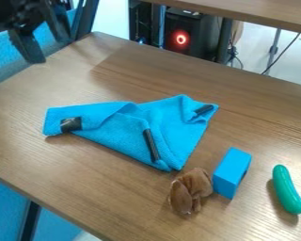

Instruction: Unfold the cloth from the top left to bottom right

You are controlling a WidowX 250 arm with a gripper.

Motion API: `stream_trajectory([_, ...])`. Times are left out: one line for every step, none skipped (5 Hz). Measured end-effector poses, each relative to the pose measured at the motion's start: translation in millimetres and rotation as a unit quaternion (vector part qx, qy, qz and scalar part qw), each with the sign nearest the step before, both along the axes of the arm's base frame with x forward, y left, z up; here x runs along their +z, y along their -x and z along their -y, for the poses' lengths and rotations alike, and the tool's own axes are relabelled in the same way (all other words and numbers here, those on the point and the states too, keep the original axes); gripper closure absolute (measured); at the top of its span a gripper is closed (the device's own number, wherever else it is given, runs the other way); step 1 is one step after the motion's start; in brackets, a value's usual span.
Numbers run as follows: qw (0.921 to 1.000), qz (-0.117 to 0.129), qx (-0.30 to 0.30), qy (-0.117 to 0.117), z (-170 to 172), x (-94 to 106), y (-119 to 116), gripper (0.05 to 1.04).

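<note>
Up at the top left, see the black gripper (50,50) on the end of the arm (21,12), hanging by the far left edge of the brown table (27,150). Pointing down, fingers spread apart, holding nothing. Up high, off to the side, not touching the cloth (118,132).

Next, in the middle of the table, find that blue cloth, only partly open. At its left end, thin and folded over, with a black patch (71,124) on it. In the middle, a big fold, with a long black strip (152,145). At its right side, wider and more spread out, but bent near the other black strip (204,110). Looks partly done, with a lot of opening and flattening left to do, down to the bottom right.

Past the cloth, a brown toy (191,189), a blue block (232,172) and a green toy (287,189).
</note>
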State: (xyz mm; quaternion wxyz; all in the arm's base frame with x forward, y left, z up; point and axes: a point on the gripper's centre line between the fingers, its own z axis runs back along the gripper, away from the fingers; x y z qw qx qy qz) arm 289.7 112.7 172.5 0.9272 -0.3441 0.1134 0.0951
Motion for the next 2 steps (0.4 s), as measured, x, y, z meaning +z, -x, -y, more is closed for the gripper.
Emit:
stream_trajectory([0.9871,0.115,-0.102,-0.044,35,31.3,-27,0.084])
stream_trajectory([0.9319,0.246,-0.227,-0.14,92,59.9,-47,0.084])
